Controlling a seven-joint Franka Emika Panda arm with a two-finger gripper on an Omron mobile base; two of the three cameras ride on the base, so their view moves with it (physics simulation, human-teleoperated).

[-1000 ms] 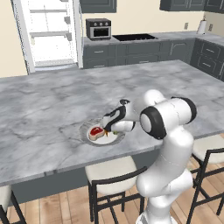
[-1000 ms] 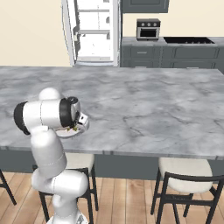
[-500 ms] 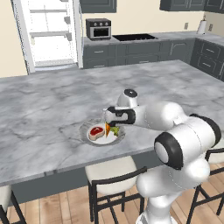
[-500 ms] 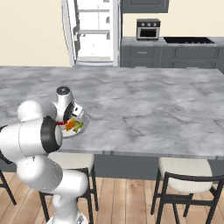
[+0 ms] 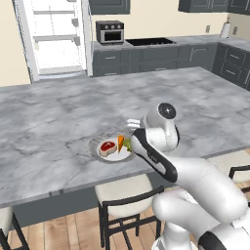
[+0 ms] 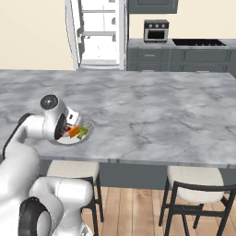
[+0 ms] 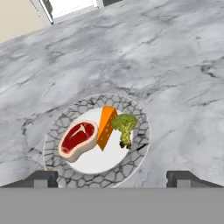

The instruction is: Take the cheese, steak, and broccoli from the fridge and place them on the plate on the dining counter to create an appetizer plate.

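The round grey-rimmed plate (image 7: pixel 65 120) lies near the front edge of the marble dining counter (image 5: pixel 58 112). It holds three foods. The red steak (image 7: pixel 78 138) is on the left, the orange cheese wedge (image 7: pixel 105 127) in the middle, and the yellow-green broccoli (image 7: pixel 125 127) on the right. From the left base view the steak (image 5: pixel 107 147), cheese (image 5: pixel 120 142) and broccoli (image 5: pixel 127 144) show beside the arm's wrist. My gripper (image 7: pixel 113 178) hovers above the plate's near rim, open. Its fingers (image 7: pixel 41 178) are far apart with nothing between them. The white fridge (image 5: pixel 53 39) stands with its doors swung wide at the far wall.
Stools (image 5: pixel 124 195) (image 6: pixel 193 184) stand under the counter's near edge. A small dark oven (image 5: pixel 109 31) and a cooktop (image 5: pixel 154 41) sit on the dark wall counter. Bare marble (image 6: pixel 161 110) stretches right of the plate.
The hand has lifted off the plate and drawn back toward the counter's near edge as the arm swung. All three foods stay where they were on the plate.
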